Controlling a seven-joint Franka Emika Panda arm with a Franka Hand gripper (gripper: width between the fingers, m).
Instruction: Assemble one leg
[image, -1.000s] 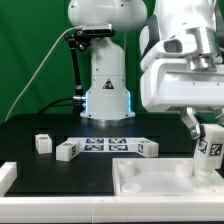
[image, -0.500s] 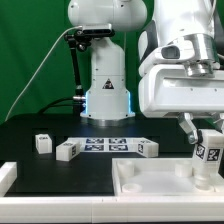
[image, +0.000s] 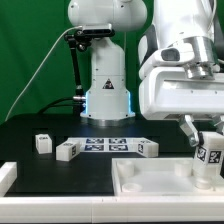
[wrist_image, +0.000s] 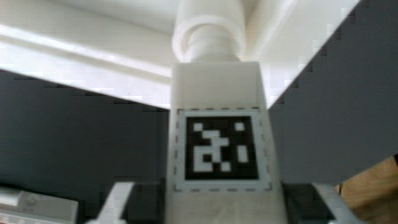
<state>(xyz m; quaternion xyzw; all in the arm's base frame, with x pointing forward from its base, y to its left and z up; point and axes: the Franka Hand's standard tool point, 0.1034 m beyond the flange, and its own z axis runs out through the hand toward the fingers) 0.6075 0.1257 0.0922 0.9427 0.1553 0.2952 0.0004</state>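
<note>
My gripper (image: 207, 152) is shut on a leg (image: 209, 158), a small white upright block with a black-and-white tag. It holds the leg upright over the front right corner of the large white tray-like piece (image: 140, 180). In the wrist view the leg (wrist_image: 221, 120) fills the centre between my gripper's fingers (wrist_image: 128, 205), its far end resting against the white tray piece (wrist_image: 107, 60). Three more legs lie on the black table: one (image: 43, 143) at the exterior view's left, one (image: 67, 150) beside it, one (image: 149, 148) near the middle.
The marker board (image: 106, 145) lies flat on the table between the loose legs. The robot's white base (image: 107, 85) stands behind it. A white raised piece (image: 5, 177) sits at the front edge on the exterior view's left.
The gripper with the leg has lowered slightly toward the tray corner. The loose legs have not moved.
</note>
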